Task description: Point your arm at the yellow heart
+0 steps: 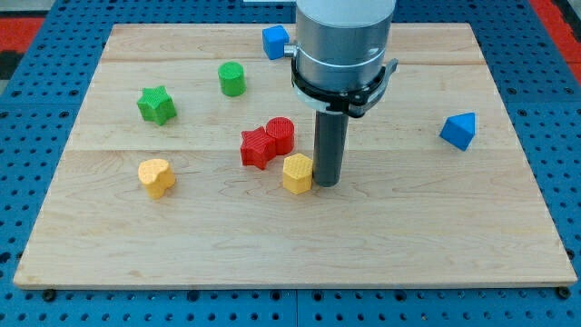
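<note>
We are resting my tip (326,184) just right of the yellow hexagon block (297,173), touching or nearly touching it.

We are carrying only a bare rod, with nothing to spread or pinch. The yellow heart (156,176) is sitting well apart to the left, near the board's left edge. 2 red blocks, a red star (257,147) and a red cylinder (281,134), are touching each other, just far-left of the hexagon.

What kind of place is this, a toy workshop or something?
Probably a robotics lab bench. A wooden board lies on a blue pegboard, small coloured blocks like the yellow heart are scattered about, and my tip rests beside a yellow hexagon.
</note>
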